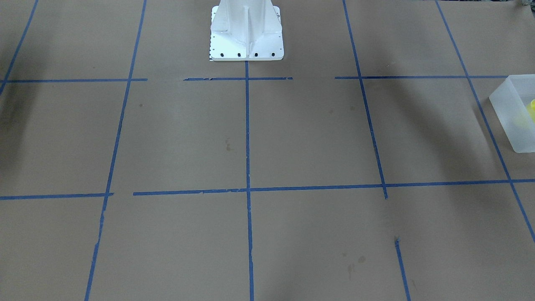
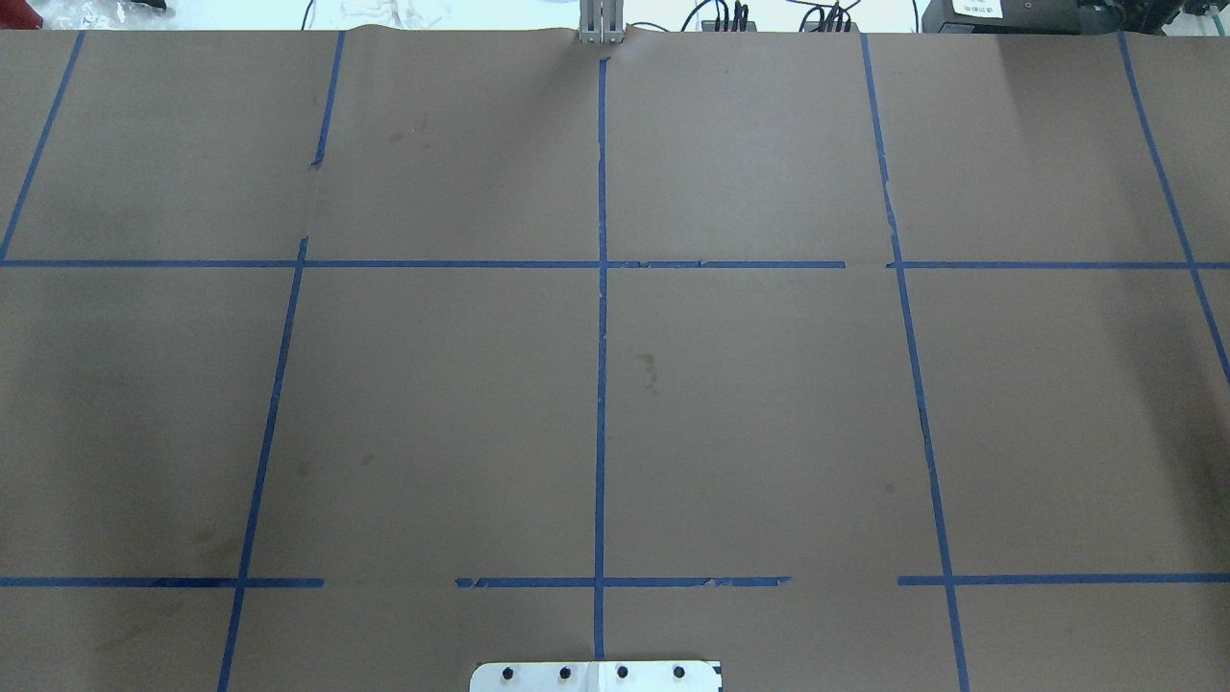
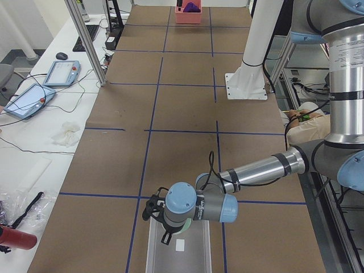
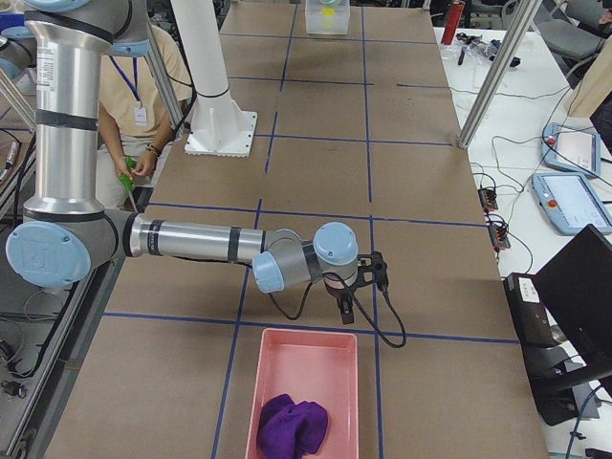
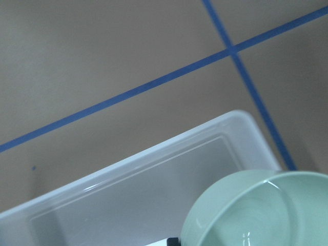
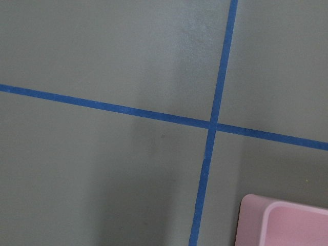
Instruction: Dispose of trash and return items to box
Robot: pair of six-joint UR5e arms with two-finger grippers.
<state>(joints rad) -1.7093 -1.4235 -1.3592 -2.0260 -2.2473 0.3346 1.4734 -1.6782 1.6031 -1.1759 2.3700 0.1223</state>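
The left tool [image 3: 169,230] hangs over the box [image 3: 179,253], with the mint-green bowl [image 5: 246,210] right beneath it and above the box's open mouth; its fingers show in no close view, so I cannot tell how far apart they stand, though the bowl looks carried rather than resting; the yellow cup [image 1: 532,107] already lies inside the box, out of the wrist camera's sight; the step in hand seems to be returning the bowl; the next move, as I judge it, calls for lowering it straight down from the tool between the walls, clear of the cup, before letting go; the right tool [image 4: 346,298] hovers above the worktop [image 6: 102,179], just short of the pink bin [image 4: 306,368]; whether it is parted or closed I cannot tell; a purple cloth [image 4: 292,421] lies in that bin, beyond the tool.
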